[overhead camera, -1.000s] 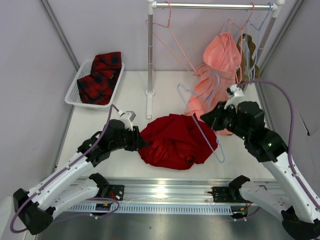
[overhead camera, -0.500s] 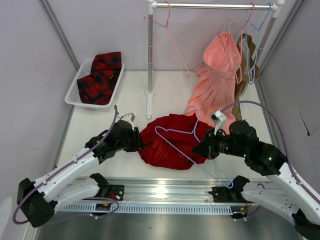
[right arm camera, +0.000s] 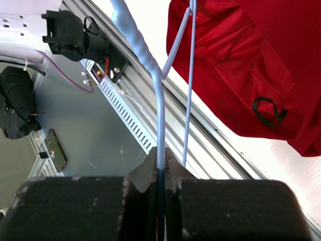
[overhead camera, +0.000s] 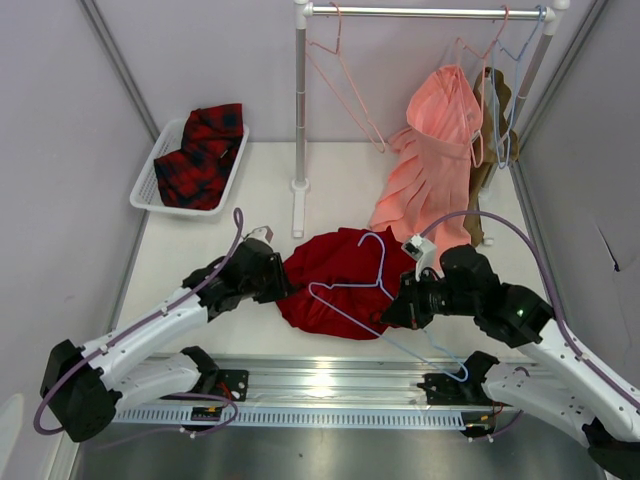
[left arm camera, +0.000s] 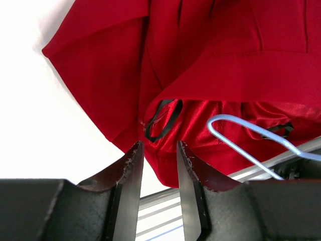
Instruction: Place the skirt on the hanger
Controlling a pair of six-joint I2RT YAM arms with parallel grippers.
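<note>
The hanger (right arm camera: 159,115) is gripped by the right hand (right arm camera: 161,155) above the skirt (left arm camera: 225,75); the left hand (left arm camera: 159,150) is seen parted.

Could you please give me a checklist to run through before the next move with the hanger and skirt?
1. Right gripper shut on hanger: ok.
2. Left gripper gripping skirt: cannot tell; fabric shows between its narrowly parted fingers.
3. Hanger threaded into skirt: not ok; the top view shows its wire lying over the fabric.
4. Hanger hook apart from pink skirt: ok.
5. Grippers apart, on opposite sides of skirt: ok.
</note>
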